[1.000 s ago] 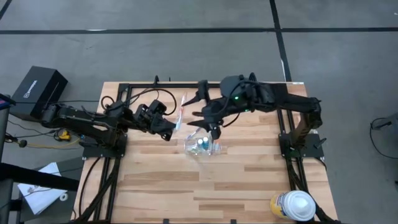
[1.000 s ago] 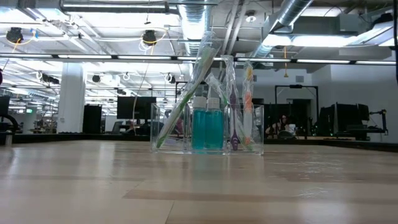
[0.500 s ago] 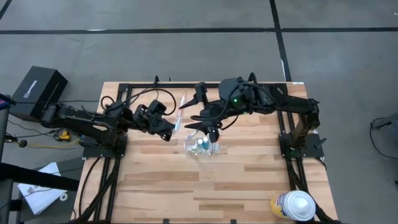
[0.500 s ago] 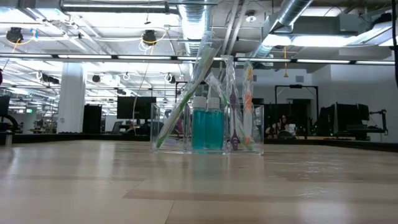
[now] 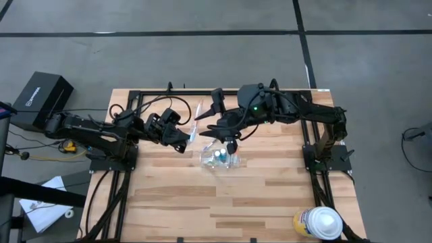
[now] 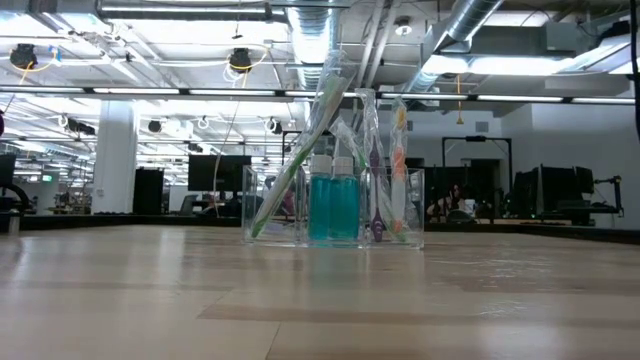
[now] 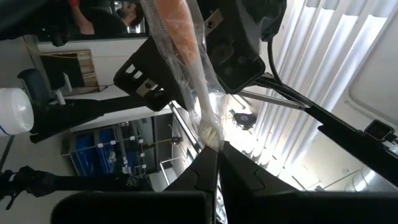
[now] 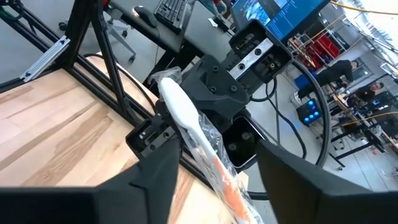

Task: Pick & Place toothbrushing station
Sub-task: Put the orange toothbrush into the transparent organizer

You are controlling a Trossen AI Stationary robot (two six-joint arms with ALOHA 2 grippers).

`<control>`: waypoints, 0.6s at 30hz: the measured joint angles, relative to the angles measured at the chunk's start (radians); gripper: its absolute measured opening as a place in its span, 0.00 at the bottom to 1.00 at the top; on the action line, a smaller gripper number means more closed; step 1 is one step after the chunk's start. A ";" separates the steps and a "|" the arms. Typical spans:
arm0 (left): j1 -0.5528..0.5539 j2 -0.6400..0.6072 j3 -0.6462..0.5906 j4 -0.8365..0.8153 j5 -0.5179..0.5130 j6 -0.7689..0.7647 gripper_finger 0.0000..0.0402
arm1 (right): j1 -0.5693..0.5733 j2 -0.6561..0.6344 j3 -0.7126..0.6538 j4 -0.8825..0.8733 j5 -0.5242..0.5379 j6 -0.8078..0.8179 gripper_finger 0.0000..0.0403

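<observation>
A toothbrush in a clear wrapper [image 5: 197, 119], white-headed with an orange handle [image 8: 186, 121], is held in the air over the table's far middle. My left gripper [image 5: 187, 140] is shut on its lower end. My right gripper [image 8: 217, 177] is open, with one finger on either side of the wrapped handle; I cannot tell whether a finger touches it. Below them stands the clear station holder [image 5: 221, 157] with two teal tubes [image 6: 333, 205] and several upright toothbrushes [image 6: 398, 165]. Neither gripper appears in the low view. My left gripper pinches the end of the wrapper [image 7: 211, 132] between its two shut fingertips [image 7: 205, 168]. The toothbrush juts out past the fingers, slanting up and toward the table's far edge, lifted clear of the table and of the holder.
A large white-and-yellow round container [image 5: 318, 223] stands at the table's near right corner. A black box [image 5: 42, 98] sits off the table to the left. Bare wood lies between the holder and the near edge [image 5: 202, 216].
</observation>
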 joint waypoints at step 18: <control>0.021 0.029 0.047 0.006 0.033 -0.045 0.00 | -0.006 0.001 0.000 -0.020 -0.004 -0.149 0.41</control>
